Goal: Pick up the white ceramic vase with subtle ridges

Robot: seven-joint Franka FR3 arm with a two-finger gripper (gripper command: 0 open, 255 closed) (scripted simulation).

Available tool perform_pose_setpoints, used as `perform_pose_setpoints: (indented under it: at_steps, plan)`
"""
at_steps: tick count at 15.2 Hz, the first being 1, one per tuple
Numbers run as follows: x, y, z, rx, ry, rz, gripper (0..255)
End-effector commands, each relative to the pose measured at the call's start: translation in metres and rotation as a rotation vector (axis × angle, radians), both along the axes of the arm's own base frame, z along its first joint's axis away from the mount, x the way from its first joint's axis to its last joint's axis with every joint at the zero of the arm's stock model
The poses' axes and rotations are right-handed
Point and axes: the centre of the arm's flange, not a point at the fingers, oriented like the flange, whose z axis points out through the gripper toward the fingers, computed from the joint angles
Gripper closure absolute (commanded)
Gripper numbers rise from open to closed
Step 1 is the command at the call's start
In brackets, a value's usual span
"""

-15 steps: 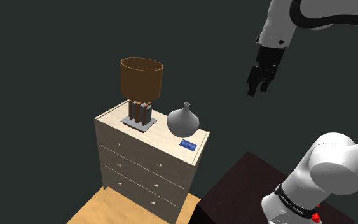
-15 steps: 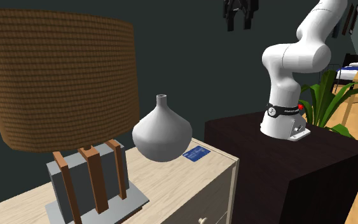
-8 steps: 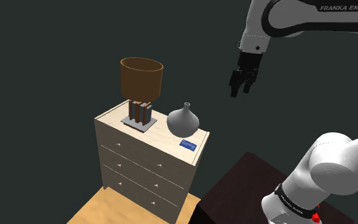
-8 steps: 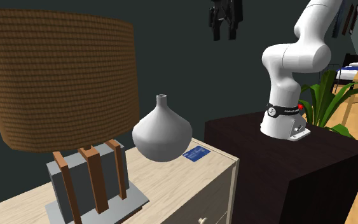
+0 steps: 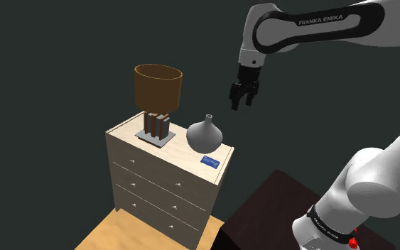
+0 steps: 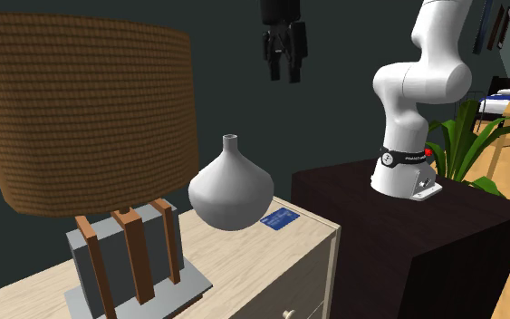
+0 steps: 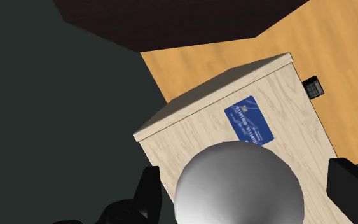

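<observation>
The grey-white vase (image 5: 204,135) stands upright on the pale wood dresser (image 5: 164,177), between a lamp (image 5: 158,92) and a blue card (image 5: 210,162). No ridges can be made out on it. The end effector (image 5: 239,101) hangs above, clear of it, fingers spread. In the wrist view the vase's round body lies between the untouching fingers, partly cut off at the picture's edge.

arm (image 5: 312,23): swinging toward the shoulder view's left | jaws: sinking lower, drawing nearer the vase (image 5: 205,133) from up and right | second exterior view: jaws coming fully into frame
</observation>
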Motion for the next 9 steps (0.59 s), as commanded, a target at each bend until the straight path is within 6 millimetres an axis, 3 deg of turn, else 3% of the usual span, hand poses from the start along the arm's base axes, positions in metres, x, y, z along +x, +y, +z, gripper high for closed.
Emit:
perform_pose_setpoints:
  at_steps: [1,9]
  plan:
    - [0.023,0.002,-0.014,0.001,-0.001,0.009,0]
    - [0.115,0.016,-0.065,0.007,-0.002,0.045,0]
